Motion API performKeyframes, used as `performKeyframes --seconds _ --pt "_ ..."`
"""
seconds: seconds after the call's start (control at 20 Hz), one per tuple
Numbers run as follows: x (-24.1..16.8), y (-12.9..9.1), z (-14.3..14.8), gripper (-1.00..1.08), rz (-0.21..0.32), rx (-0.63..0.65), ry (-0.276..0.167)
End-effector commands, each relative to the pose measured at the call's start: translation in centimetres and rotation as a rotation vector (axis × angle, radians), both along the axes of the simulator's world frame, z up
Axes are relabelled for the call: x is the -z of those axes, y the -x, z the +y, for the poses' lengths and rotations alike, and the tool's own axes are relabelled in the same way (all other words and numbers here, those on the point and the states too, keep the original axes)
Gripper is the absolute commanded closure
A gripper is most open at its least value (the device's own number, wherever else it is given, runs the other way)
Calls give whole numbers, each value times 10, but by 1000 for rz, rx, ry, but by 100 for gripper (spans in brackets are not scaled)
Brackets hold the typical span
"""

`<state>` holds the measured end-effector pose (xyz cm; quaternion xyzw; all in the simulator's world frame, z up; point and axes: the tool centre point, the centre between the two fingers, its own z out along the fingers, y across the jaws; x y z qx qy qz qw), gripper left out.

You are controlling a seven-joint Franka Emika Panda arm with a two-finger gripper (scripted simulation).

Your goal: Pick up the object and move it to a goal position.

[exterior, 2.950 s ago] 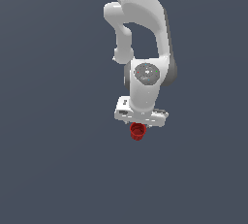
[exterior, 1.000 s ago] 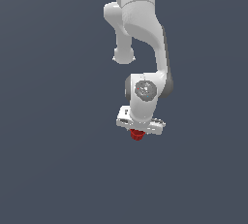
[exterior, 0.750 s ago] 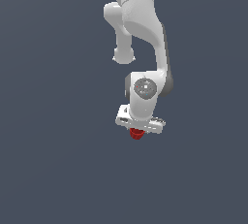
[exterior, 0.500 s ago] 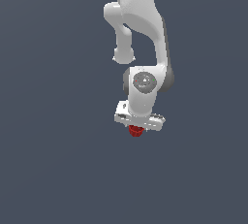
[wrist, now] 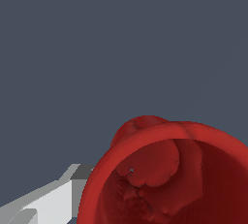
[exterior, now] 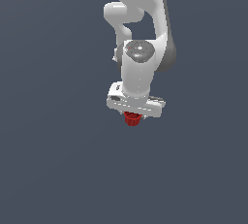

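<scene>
The object [exterior: 131, 120], a small red cup-like cylinder, pokes out just below the white hand of my arm in the exterior view. My gripper [exterior: 133, 116] is shut on the object, and its fingers are mostly hidden behind the hand's bar. In the wrist view the object [wrist: 169, 174] fills the near corner, its hollow red inside facing the camera. One grey-white finger [wrist: 48, 202] shows beside its rim. No goal marker appears in either view.
A plain dark grey-blue surface [exterior: 48, 169] lies around and behind the arm in both views. The white arm's links [exterior: 140, 34] rise above the hand toward the top of the exterior view.
The hand with the object in it has risen a little and shifted slightly toward the exterior view's left. The wrist has turned, and the grip has stayed shut.
</scene>
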<state>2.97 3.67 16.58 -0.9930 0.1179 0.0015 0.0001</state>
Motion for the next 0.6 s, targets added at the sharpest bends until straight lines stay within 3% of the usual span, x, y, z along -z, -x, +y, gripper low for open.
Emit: performKeyframes --seconds 0.0,0.55 --pt "-31 3 -7 108 -3 0 0" --pt "-143 14 -33 108 -3 1 0"
